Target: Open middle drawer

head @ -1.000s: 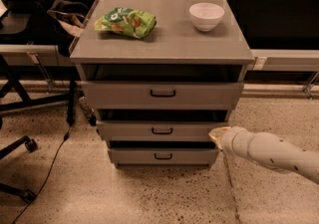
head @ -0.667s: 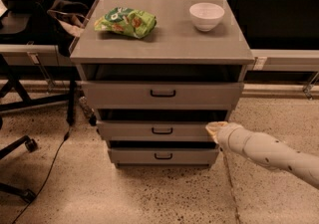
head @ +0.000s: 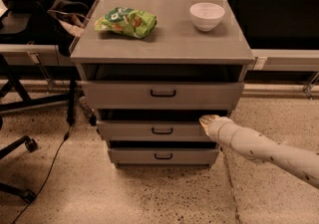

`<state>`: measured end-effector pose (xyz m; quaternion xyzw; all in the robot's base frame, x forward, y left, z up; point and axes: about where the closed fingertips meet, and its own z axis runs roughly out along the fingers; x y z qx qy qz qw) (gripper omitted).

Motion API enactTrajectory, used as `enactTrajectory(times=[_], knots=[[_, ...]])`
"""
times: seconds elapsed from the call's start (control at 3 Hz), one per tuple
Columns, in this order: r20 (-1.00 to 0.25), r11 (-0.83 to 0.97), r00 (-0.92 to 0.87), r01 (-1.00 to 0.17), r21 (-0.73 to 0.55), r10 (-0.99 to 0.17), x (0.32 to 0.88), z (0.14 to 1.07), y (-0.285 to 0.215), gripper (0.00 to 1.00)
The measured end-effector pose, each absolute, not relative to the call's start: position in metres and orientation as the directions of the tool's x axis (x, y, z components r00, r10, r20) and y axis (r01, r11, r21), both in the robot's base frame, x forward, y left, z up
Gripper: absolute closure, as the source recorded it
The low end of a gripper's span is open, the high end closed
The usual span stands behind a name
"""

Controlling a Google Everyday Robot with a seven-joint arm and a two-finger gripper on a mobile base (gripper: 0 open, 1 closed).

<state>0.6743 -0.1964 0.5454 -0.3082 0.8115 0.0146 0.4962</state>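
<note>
The grey three-drawer cabinet [head: 162, 49] stands in the middle of the camera view. The middle drawer [head: 129, 131] has a low flat front with a small black loop handle [head: 162, 130], and a dark gap shows above it. My gripper [head: 205, 120] is at the right end of that drawer's front, at its upper edge, well to the right of the handle. My pale arm [head: 264, 151] reaches in from the lower right.
The top drawer [head: 162, 93] stands out a little, and the bottom drawer [head: 162, 156] sits below. A green chip bag [head: 127, 21] and a white bowl [head: 207, 15] lie on the cabinet top. An office chair base [head: 20, 153] and a cable [head: 50, 163] are on the floor at left.
My gripper has moved a little up and to the left, from beside the middle drawer's right end to its upper right edge. The drawers look the same.
</note>
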Motion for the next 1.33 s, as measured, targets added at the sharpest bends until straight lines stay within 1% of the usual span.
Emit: enactTrajectory(times=[0.33, 1.0, 1.33], knots=[[-0.807, 0.847, -0.362, -0.446, -0.289, -0.466, 0.689, 0.513, -0.203, 1.00], [-0.816, 0.896, -0.399, -0.329, -0.299, -0.419, 0.723, 0.480, -0.221, 1.00], [-0.840, 0.917, -0.384, -0.272, -0.293, -0.382, 0.763, 0.473, -0.228, 1.00]])
